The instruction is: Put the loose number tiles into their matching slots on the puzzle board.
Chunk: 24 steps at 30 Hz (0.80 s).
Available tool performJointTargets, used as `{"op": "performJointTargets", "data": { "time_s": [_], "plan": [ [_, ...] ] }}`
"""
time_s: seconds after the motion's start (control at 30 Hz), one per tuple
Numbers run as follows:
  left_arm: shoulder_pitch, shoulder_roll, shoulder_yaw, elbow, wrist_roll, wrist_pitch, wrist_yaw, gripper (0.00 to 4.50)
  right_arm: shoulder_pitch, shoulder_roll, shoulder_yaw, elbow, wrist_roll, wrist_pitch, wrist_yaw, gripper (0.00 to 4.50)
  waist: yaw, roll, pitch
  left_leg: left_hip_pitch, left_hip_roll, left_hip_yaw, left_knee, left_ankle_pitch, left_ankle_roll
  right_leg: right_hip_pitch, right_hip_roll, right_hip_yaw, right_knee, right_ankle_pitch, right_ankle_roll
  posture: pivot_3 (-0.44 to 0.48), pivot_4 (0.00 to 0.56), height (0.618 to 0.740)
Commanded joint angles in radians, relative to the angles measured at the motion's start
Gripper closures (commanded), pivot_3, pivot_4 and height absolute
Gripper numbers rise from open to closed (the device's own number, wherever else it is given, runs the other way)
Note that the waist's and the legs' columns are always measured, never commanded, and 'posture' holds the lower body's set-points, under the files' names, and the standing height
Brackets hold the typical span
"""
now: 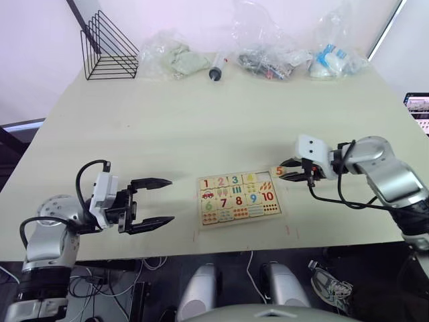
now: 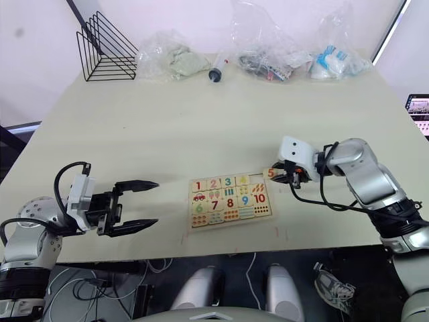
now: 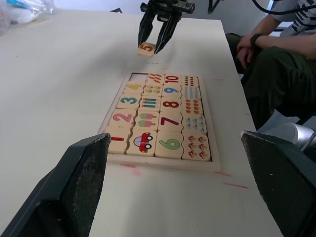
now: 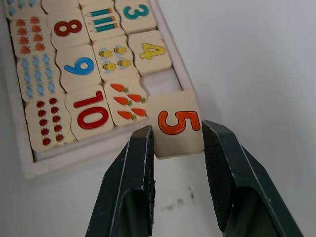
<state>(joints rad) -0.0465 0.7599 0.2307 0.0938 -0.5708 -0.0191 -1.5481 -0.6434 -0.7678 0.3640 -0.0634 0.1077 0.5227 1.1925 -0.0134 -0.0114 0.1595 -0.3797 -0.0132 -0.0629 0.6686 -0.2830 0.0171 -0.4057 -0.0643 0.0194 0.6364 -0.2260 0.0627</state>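
Observation:
The puzzle board (image 3: 158, 162) lies flat near the table's front edge, its rows filled with number, picture and dot tiles. One of the matching slots (image 4: 160, 81) is bare pale wood, at the corner beside the 4 tile. My right gripper (image 1: 287, 170) is shut on a loose tile with an orange 5 (image 4: 177, 123), held just outside that corner of the board, close to the bare slot. To the board's left, my left gripper (image 1: 170, 200) is open with nothing between its fingers (image 3: 79, 187).
A black wire rack (image 1: 107, 48) stands at the back left. Clear plastic bags (image 1: 175, 57) and a syringe-like tube (image 1: 216, 69) lie along the far edge. A person's legs and hand (image 3: 276, 64) are beyond the table's right side.

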Motion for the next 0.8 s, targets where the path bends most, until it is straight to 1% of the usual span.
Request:
{"op": "performJointTargets", "data": {
  "time_s": [0.03, 0.27, 0.47, 0.8],
  "plan": [
    [0.010, 0.014, 0.029, -0.035, -0.018, -0.005, 0.008, 0.00, -0.078, 0.017, 0.046, -0.002, -0.042, 0.054, 0.018, 3.65, -0.001, 0.000, 0.000, 0.000, 0.000, 0.000, 0.000, 0.000, 0.000, -0.001, 0.000, 0.000, 0.000, 0.000, 0.000, 0.000, 0.150, 0.740],
    [0.026, 0.013, 0.036, -0.037, -0.020, -0.010, 0.012, 0.00, -0.163, 0.045, 0.112, 0.019, -0.091, 0.116, 0.036, 3.65, -0.001, 0.000, 0.000, -0.002, 0.000, 0.000, 0.000, 0.000, 0.000, -0.002, 0.000, 0.000, 0.000, 0.000, 0.000, 0.000, 0.150, 0.740],
    [0.036, 0.006, 0.038, -0.028, -0.018, -0.023, 0.013, 0.00, -0.190, 0.062, 0.135, 0.012, -0.109, 0.149, 0.048, 3.65, -0.001, 0.000, 0.000, -0.002, -0.001, 0.001, 0.000, 0.000, 0.000, -0.002, 0.000, 0.000, 0.000, 0.000, 0.000, 0.000, 0.150, 0.740],
    [0.033, 0.003, 0.033, -0.021, -0.017, -0.031, 0.015, 0.00, -0.230, 0.095, 0.178, 0.057, -0.166, 0.170, 0.047, 3.65, -0.002, 0.000, 0.000, -0.002, -0.001, 0.000, 0.000, 0.000, 0.000, -0.003, 0.000, 0.000, 0.001, 0.000, 0.000, 0.000, 0.150, 0.740]
  ]
}}
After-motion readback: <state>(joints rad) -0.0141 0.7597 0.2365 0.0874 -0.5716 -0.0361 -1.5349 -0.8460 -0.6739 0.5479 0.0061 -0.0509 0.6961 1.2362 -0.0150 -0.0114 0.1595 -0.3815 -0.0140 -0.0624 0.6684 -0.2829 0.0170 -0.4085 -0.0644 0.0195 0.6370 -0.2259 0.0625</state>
